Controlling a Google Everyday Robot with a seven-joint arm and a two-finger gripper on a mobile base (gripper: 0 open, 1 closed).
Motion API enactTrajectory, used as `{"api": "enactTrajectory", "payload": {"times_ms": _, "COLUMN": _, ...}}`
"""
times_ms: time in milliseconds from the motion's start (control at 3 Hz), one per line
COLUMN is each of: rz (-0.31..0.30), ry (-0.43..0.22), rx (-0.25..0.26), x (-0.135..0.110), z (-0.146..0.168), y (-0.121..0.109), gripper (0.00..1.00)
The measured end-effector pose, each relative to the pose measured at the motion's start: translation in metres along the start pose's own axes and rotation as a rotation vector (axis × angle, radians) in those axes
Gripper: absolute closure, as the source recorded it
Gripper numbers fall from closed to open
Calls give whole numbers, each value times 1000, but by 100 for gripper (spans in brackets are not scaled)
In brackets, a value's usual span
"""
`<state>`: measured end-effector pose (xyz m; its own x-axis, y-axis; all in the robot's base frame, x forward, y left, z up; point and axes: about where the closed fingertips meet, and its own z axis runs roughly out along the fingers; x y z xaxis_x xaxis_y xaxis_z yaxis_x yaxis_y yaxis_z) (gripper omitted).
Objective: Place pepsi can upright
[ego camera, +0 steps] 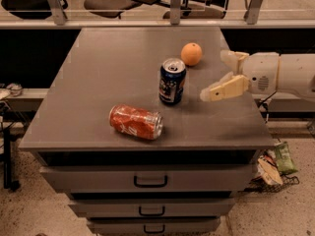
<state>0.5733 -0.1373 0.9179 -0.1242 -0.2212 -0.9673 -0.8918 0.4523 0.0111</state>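
The pepsi can (173,81), dark blue with a silver top, stands upright near the middle of the grey cabinet top (108,63). My gripper (216,75) is to the right of the can, apart from it, over the right side of the cabinet. It is open and empty, with one cream finger (222,89) toward the front and the other finger (232,58) toward the back.
A red-orange soda can (136,122) lies on its side in front and to the left of the pepsi can. An orange (191,53) sits behind it to the right. The cabinet has drawers (150,181) below. Chairs and a rail stand behind.
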Motion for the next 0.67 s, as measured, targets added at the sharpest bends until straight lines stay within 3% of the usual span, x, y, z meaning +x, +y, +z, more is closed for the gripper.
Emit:
{"api": "enactTrajectory", "payload": {"times_ms": 333, "rz": -53, "ry": -27, "rx": 65, "x": -22, "z": -49, "y": -15, "gripper": 0}}
{"api": "enactTrajectory", "payload": {"times_ms": 667, "rz": -65, "ry": -36, "rx": 78, "x": -29, "z": -56, "y": -19, "gripper": 0}}
